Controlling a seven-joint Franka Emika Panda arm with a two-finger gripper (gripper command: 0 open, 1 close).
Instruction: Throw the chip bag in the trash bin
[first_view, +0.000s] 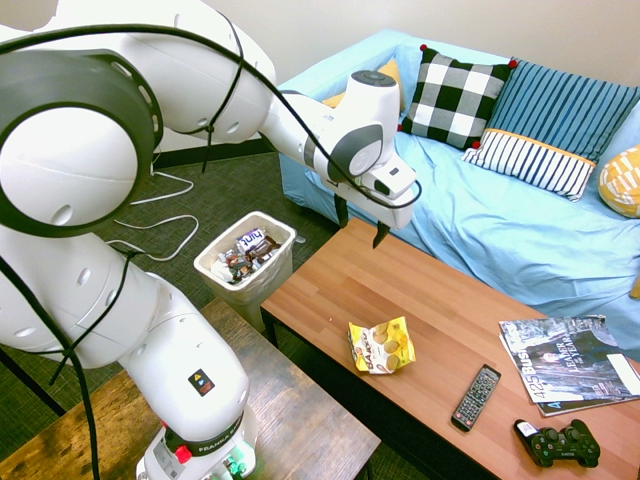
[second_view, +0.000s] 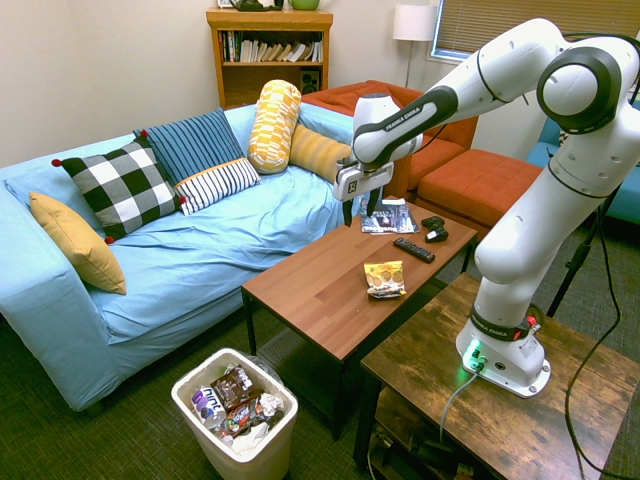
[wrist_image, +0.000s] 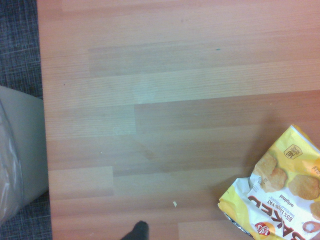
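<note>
Two fingers are spreading wide on my pincer (first_view: 362, 222), gripping nothing; the chip bag (first_view: 382, 346) is risking slipping, its crumpled film folding under pressure.

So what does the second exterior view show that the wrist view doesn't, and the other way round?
Only the second exterior view: the sofa, the remote, the bookshelf and the wrappers inside the trash bin.
Only the wrist view: readable "BAKED" lettering on the chip bag and a tiny pale crumb on the table.
Both: bag, table, bin.
</note>
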